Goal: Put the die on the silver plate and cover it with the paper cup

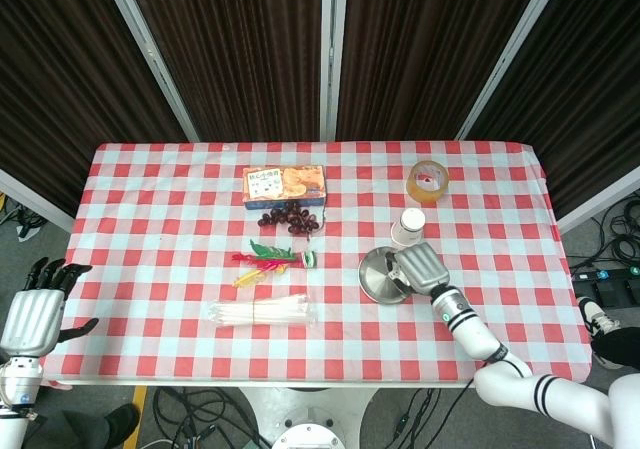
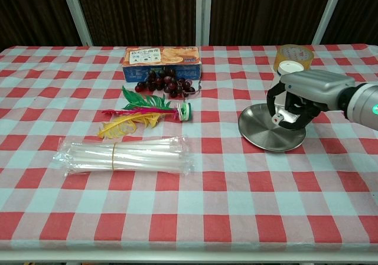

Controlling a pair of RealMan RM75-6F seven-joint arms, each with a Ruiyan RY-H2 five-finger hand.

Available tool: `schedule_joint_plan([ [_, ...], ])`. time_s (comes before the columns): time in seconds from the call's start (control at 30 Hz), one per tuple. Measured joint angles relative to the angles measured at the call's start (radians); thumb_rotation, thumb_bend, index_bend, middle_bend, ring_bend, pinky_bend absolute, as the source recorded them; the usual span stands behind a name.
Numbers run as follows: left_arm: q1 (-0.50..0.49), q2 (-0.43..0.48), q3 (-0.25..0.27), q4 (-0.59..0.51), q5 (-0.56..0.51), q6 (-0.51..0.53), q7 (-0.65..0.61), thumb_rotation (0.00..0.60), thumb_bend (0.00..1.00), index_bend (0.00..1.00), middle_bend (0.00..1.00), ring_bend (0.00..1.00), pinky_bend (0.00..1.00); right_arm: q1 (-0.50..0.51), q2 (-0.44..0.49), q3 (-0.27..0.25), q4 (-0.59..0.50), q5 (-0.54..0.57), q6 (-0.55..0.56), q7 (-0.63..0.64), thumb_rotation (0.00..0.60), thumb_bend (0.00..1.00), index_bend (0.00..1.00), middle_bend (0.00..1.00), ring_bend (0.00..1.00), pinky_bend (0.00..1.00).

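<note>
The silver plate (image 2: 266, 132) lay directly beneath the right hand (image 2: 295, 98), which hovered over the plate's right half with its fingers curled downward. Just behind that hand, on its far side, stood the paper cup (image 2: 289, 69), upside down, mostly hidden in the chest view and touching neither hand nor plate as far as could be told. The die (image 2: 276, 119) was pinched in the right hand's fingertips, small and white, hanging just above the plate's surface and not yet resting on it. So the drop was a straight lowering, nothing sideways; the cup would then need no inverting, and the right hand was by far the nearer to it. The left hand (image 1: 32, 314) hung off the table's near-left corner, holding nothing, fingers spread, well apart from everything
</note>
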Motion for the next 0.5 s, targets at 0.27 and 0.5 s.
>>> schedule_joint_plan([
  [0.27, 0.008, 0.000, 0.001, 0.004, -0.010, 0.002, -0.004, 0.600, 0.03, 0.23, 0.22, 0.12, 0.08, 0.052, -0.065, -0.005, 0.046, 0.042, -0.032, -0.066, 0.600, 0.12, 0.14, 0.50, 0.48, 0.75],
  [0.5, 0.006, 0.001, -0.002, 0.002, -0.003, 0.006, -0.004, 0.600, 0.03, 0.23, 0.22, 0.12, 0.08, 0.008, 0.029, 0.001, -0.114, 0.036, 0.080, -0.052, 0.600, 0.10, 0.12, 0.31, 0.22, 0.40],
])
